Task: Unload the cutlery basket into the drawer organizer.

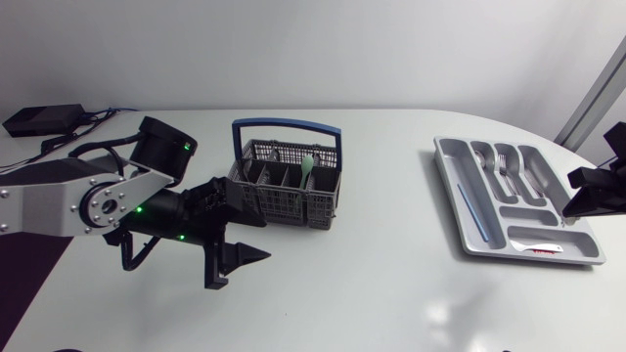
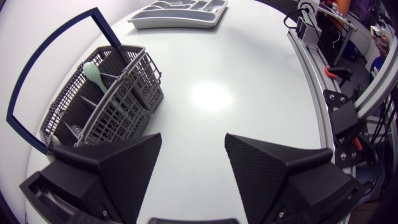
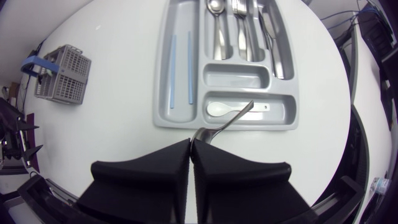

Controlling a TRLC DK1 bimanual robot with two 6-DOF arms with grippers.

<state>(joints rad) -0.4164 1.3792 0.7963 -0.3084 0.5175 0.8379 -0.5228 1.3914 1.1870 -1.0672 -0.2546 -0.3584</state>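
Right pincer: wedge fingers pressed together, pinching one end of a slim metal utensil. The utensil's other end reaches over the crosswise compartment of the grey plastic drawer organizer, above a white plastic spoon. Left pincer: fingers spread wide, nothing between them, just beside the grey mesh cutlery basket with blue handle. Pale green spoon sticks up from the basket. Basket and organizer well apart.

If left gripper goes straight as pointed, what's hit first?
Probably bare table ahead of the left gripper; the basket sits to one side, out of line. Depth is unclear.
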